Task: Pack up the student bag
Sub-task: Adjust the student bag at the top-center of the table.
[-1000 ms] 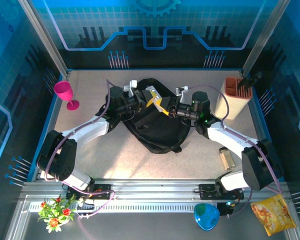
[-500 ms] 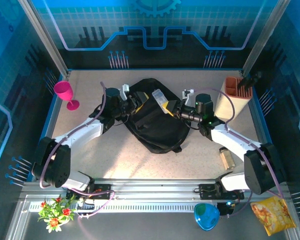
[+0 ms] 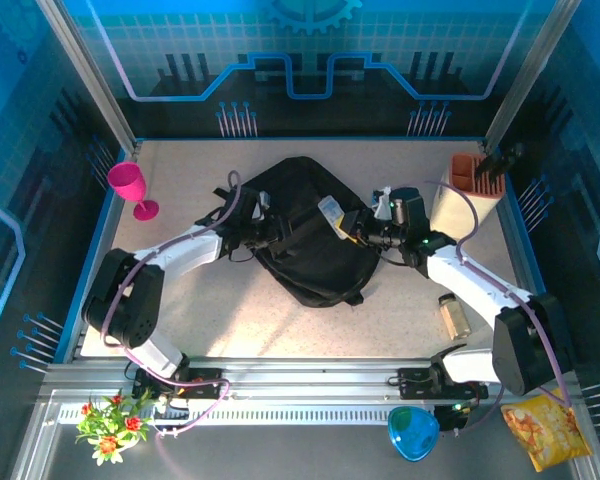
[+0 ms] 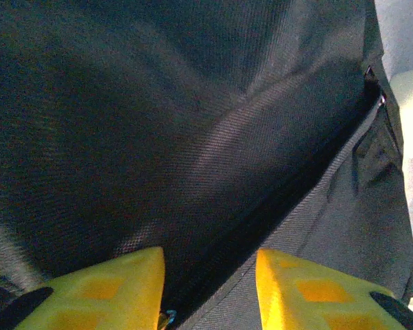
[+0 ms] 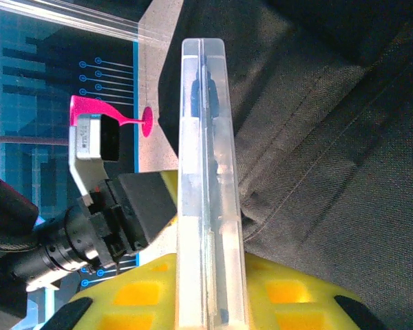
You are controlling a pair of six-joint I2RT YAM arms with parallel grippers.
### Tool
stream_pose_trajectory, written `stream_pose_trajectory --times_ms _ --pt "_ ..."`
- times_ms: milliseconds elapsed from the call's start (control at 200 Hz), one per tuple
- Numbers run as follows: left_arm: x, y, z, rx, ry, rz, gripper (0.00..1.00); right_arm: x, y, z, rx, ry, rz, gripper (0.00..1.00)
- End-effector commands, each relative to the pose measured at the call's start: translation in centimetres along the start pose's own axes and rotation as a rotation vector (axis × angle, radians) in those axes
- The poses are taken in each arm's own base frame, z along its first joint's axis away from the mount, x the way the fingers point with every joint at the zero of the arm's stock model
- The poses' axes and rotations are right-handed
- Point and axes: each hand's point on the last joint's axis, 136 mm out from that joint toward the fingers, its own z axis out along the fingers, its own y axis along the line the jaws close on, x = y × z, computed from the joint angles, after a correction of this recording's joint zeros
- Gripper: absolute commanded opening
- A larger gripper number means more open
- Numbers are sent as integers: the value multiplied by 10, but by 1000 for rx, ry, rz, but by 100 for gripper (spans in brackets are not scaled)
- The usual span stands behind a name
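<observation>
Black fabric marks the student bag (image 3: 310,255), which lies at the middle of the table (image 3: 230,330) between the two arms. The left gripper (image 3: 271,232) sits low against the bag's left flank. Its yellow fingers (image 4: 110,282) stand apart, straddling the dark zipper slit (image 4: 282,199), with nothing visibly pinched between them. The right gripper (image 3: 353,222) is clamped on a clear plastic case (image 5: 203,137). It holds the case on edge over the bag's right side, free end pointing toward the back left.

Judged step: feeding the case into the bag. The case is not yet inside.

Hazards from this position:

1. Closed slit. The left fingers are parted and lift no fabric, so the opening looks like a narrow line. The case end may land on closed cloth and skid across it instead of entering.
2. Slip in the grip. The case is smooth and hard and appears to be held near one end. A push against the fabric could pivot it or slide it out of the pads.
3. Bag shift. The bag is soft and unanchored. A sideways push may drag it along the table rather than admit the case.
4. Arm contact. Both wrists are close together over the bag. If the right arm advances, it risks striking the left one.
</observation>
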Motion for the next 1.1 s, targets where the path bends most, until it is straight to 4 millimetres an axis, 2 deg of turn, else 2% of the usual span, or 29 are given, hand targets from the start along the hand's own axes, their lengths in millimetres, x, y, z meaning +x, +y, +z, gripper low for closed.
stream_pose_trajectory --times_ms 0,185,320,445,535,645,800,905,935,1091 --pt "11 -18 4 22 53 106 37 -1 2 3 49 18 -22 16" --pt "30 -33 8 36 98 191 25 5 6 16 98 73 -27 16" --pt "47 -40 14 38 128 254 21 18 8 34 132 139 -37 16" --pt "57 -37 19 14 145 281 20 30 -7 46 194 195 2 14" --pt "59 -36 19 3 145 285 20 39 -27 43 264 215 32 12" --pt "56 -35 15 -11 131 298 23 48 -47 30 329 209 41 12" --pt "41 -39 3 -55 79 347 31 58 -72 14 392 184 66 12" --pt "26 -40 -2 -110 49 378 37 61 -83 15 410 191 110 12" --pt "22 -40 -3 -129 40 388 39 69 -96 15 434 205 129 12" --pt "11 -34 -1 -226 33 437 44 72 -107 16 448 197 195 12"
